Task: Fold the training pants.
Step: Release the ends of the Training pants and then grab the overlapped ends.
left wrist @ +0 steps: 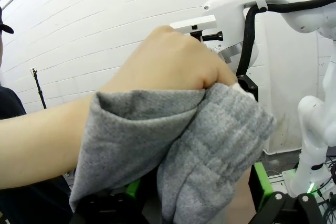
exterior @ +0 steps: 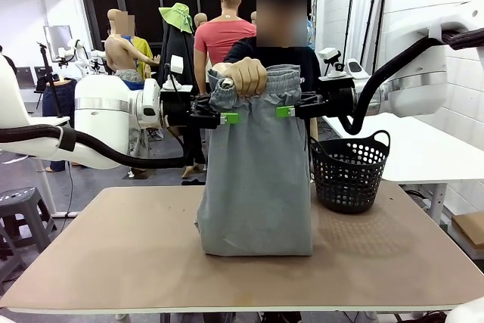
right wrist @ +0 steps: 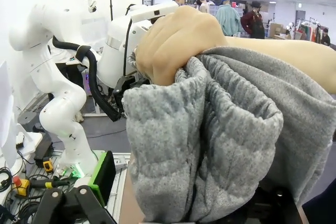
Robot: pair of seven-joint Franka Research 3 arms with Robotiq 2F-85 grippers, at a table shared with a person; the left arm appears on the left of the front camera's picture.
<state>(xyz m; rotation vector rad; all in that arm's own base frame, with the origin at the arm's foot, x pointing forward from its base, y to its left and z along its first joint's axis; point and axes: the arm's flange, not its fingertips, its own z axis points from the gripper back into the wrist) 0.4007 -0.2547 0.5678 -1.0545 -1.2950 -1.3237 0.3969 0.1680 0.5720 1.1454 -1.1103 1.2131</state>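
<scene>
The light grey training pants [exterior: 257, 179] hang upright over the table [exterior: 113, 255], their lower end resting on it. A person's hand [exterior: 243, 75] grips the bunched elastic waistband from above. My left gripper [exterior: 227, 117] is at the waistband's left side and my right gripper [exterior: 287, 111] at its right side. In the left wrist view the gripper [left wrist: 197, 190] is open, green pads [left wrist: 261, 182] wide apart with grey fabric [left wrist: 210, 150] between them. In the right wrist view the gripper [right wrist: 189, 187] is open around the waistband [right wrist: 210, 129]; one green pad [right wrist: 101, 177] shows, the other finger is hidden by cloth.
A black plastic mesh basket [exterior: 349, 175] stands on the table's right rear, close to the pants. The person stands at the far edge behind the pants. A white table [exterior: 423, 149] lies behind on the right, a grey stool [exterior: 21, 206] at the left.
</scene>
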